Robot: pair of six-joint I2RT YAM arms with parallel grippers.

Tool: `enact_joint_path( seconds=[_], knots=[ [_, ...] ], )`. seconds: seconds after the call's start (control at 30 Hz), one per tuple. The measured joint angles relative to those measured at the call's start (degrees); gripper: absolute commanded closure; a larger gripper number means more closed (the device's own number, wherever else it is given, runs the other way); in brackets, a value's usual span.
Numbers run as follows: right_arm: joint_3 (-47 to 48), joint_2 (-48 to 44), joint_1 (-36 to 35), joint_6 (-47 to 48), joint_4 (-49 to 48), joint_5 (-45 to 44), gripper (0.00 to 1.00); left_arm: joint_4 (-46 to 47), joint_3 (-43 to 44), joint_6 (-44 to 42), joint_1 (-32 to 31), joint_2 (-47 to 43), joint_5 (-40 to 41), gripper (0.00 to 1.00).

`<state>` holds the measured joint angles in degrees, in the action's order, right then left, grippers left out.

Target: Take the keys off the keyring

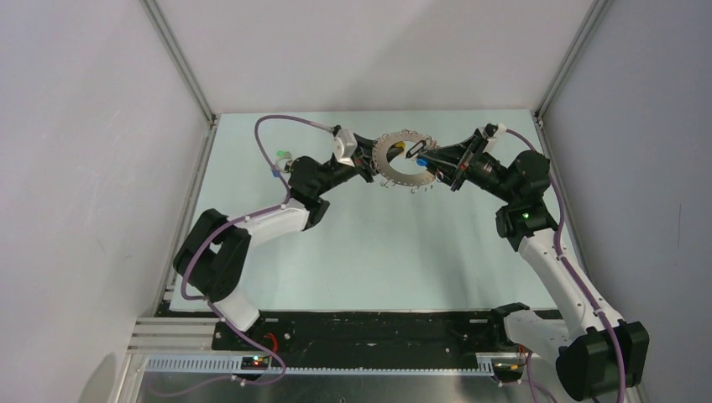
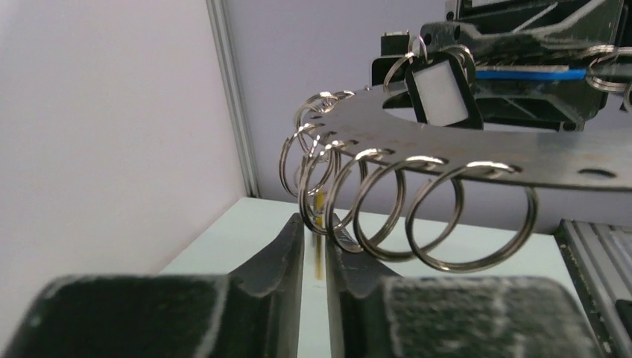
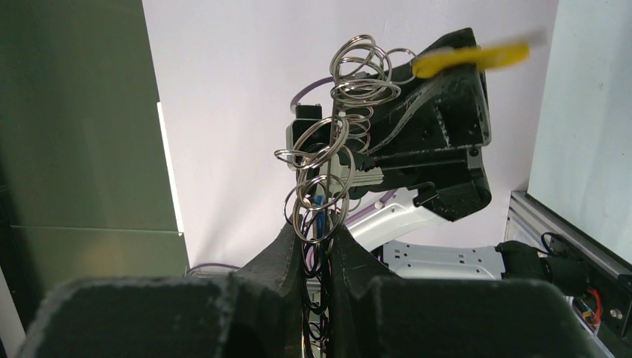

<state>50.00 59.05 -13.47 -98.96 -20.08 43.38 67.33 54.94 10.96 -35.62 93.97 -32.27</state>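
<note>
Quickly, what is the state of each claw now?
Left claw: nearly closed around a yellow key; grip cannot be told.
Right claw: closed on the keyring.

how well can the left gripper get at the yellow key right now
Likely yes: in the left wrist view the yellow key hangs edge-on in the narrow gap between the fingers of the left gripper, nothing blocking. The right gripper holds the keyring up. Whether the fingers pinch it is unclear.
</note>
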Motion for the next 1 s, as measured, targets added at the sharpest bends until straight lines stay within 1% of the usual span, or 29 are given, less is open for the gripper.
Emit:
enact_joint_path(
  seconds=[0.03, 0.07, 0.1, 0.13, 0.17, 0.2, 0.27, 0.3, 0.37, 0.4, 0.6, 0.63, 0.7, 0.9, 1.0],
  knots=[
    [0.0, 0.0, 0.0, 0.0, 0.0, 0.0, 1.00, 0.1, 0.1, 0.2, 0.0, 0.2, -0.1, 0.89],
    [0.0, 0.0, 0.0, 0.0, 0.0, 0.0, 1.00, 0.3, 0.2, 0.1, 0.0, 0.3, -0.2, 0.89],
    [0.0, 0.0, 0.0, 0.0, 0.0, 0.0, 1.00, 0.4, 0.3, 0.2, 0.0, 0.5, -0.3, 0.86],
    [0.0, 0.0, 0.0, 0.0, 0.0, 0.0, 1.00, 0.5, 0.3, 0.2, 0.0, 0.7, -0.4, 0.76],
    [0.0, 0.0, 0.0, 0.0, 0.0, 0.0, 1.00, 0.5, 0.3, 0.2, 0.0, 0.8, -0.5, 0.69],
    [0.0, 0.0, 0.0, 0.0, 0.0, 0.0, 1.00, 0.6, 0.3, 0.2, 0.0, 0.9, -0.5, 0.57],
    [0.1, 0.0, 0.0, -0.1, 0.0, 0.0, 1.00, 0.7, 0.3, 0.5, 0.0, 1.0, -0.5, 0.50],
    [0.1, 0.0, 0.0, -0.1, 0.0, 0.0, 1.00, 0.6, 0.3, 0.7, 0.0, 1.0, -0.5, 0.50],
    [0.1, 0.0, 0.0, -0.2, 0.0, 0.0, 1.00, 0.8, 0.3, 0.9, -0.1, 1.2, -0.6, 0.52],
    [0.1, 0.0, 0.0, -0.2, 0.0, 0.0, 1.00, 0.7, 0.3, 1.0, -0.1, 1.3, -0.6, 0.59],
    [0.1, 0.0, 0.1, -0.2, 0.0, 0.0, 1.00, 0.7, 1.3, 1.3, -0.2, 2.4, -1.0, 0.79],
    [0.1, 0.0, 0.1, -0.2, 0.0, 0.0, 1.00, 0.7, 1.6, 1.6, -0.2, 2.7, -1.0, 0.90],
    [0.1, 0.0, 0.1, -0.2, 0.0, 0.0, 1.00, 0.7, 2.1, 2.1, -0.2, 3.3, -1.1, 0.99],
    [0.1, 0.0, 0.3, 0.0, 0.1, 0.8, 1.00, 0.8, 2.5, 2.1, -0.2, 3.7, -1.5, 1.00],
    [0.1, -0.1, 1.0, 1.4, 0.9, 2.0, 1.00, 0.5, 0.3, 2.0, 0.4, 2.2, -1.1, 1.00]
  ],
)
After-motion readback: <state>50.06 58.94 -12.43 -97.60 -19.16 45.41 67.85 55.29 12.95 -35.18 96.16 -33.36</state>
